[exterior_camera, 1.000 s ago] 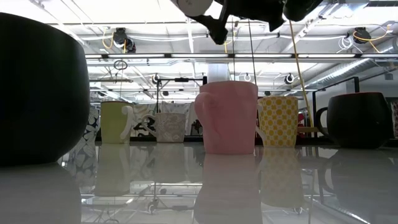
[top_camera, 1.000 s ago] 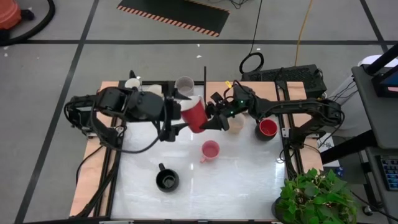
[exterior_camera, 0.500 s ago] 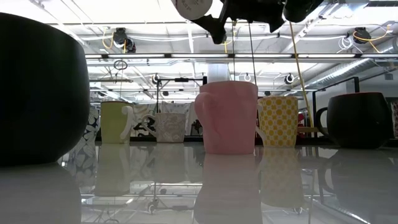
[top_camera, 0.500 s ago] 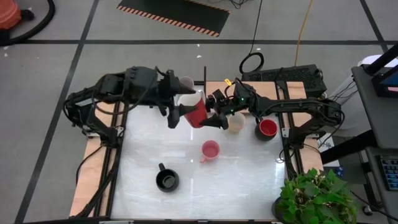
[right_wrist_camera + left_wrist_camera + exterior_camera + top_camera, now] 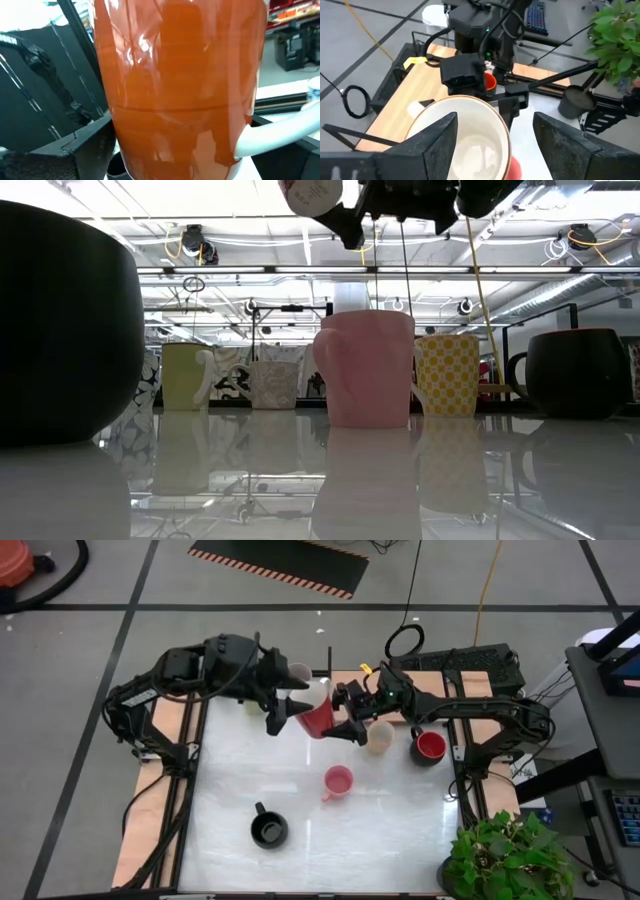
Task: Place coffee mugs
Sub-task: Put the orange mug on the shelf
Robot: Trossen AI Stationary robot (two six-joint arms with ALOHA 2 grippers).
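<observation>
**Inspector A:** Item under examination: red mug point(image 5: 316, 718), white inside with a white handle, held in the air over the middle of the table's point(image 5: 400, 830) far edge. Who has it?

**Inspector B:** The right end effector point(image 5: 350, 724) appears to grip it around the body. The left end effector point(image 5: 290, 712) straddles the rim with fingers point(image 5: 432, 142) apart. A gap shows on one side, so it is not clamped.

**A:** Step in hand?

**B:** In my judgement, a hand-over between the arms, with the placing not begun. The next move calls for one firm grip before the other lets go, then a clear spot to set it down. The pink mug point(image 5: 338, 780) stands mid-table and the black mug point(image 5: 268, 830) nearer the front edge. A cream mug point(image 5: 379, 737) and a dark, red-lined mug point(image 5: 430, 746) stand toward the far right corner.

**A:** Brands, labels, writing?

**B:** None legible. There is a faint mark on the mug's underside in the low view, too small to read.
</observation>
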